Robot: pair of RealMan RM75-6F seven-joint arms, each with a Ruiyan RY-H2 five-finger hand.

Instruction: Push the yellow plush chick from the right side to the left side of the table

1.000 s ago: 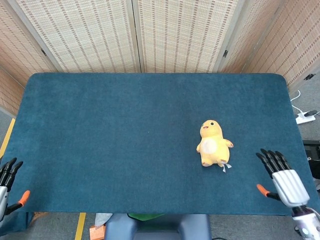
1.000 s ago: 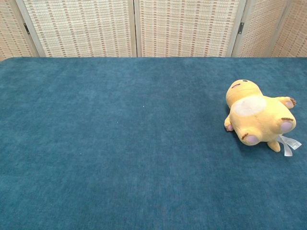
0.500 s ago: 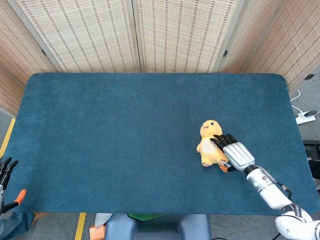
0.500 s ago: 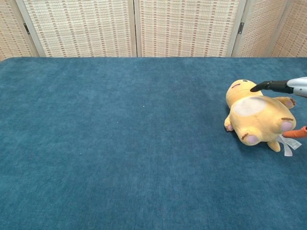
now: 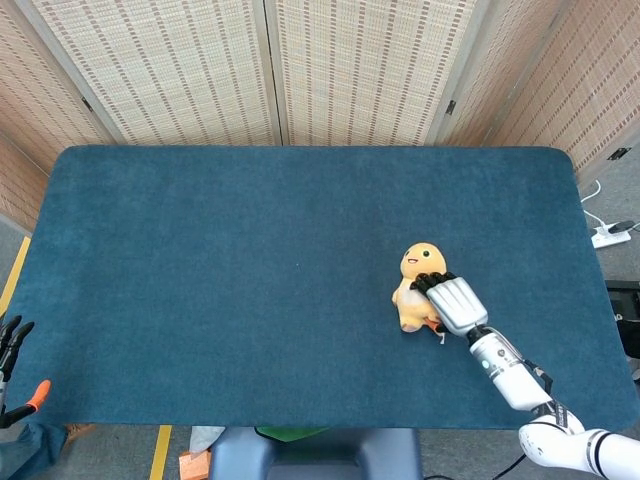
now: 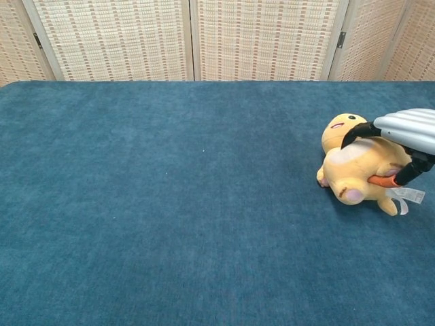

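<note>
Plush chick: one yellow plush chick [image 5: 415, 285] is seen on the right half of the table, well in from the right edge and about midway between the near and far edges.
Posture: it is laid on its back, pale belly patch up, as shown in the chest view [image 6: 353, 170].
Long axis: the axis is run roughly near-to-far, tilted slightly; the head is pointed to the far side, the feet to the near side.
Tag: one white fabric tag [image 6: 406, 197] is seen trailing from the near right end of the toy, flat on the cloth.
Right hand: the right hand [image 5: 450, 298] is laid over the chick's left flank and belly, fingers side by side and curled down onto the plush, dark fingertips [image 6: 353, 132] touching near the neck. An orange thumb tip [image 6: 382, 180] is pressed against the lower body. Whether the toy is truly gripped or only pressed cannot be told.
Left hand: the left hand [image 5: 12, 360] is seen only in part at the near left corner, over the table, with dark fingers apart and nothing held.
Table: one table with teal cloth [image 5: 230, 270] is recorded.
Backdrop: woven screen panels [image 5: 350, 70] are stood behind the far edge; at least four are counted in the chest view.
Floor: one white power strip [image 5: 610, 235] is noted to the right of the table.
</note>
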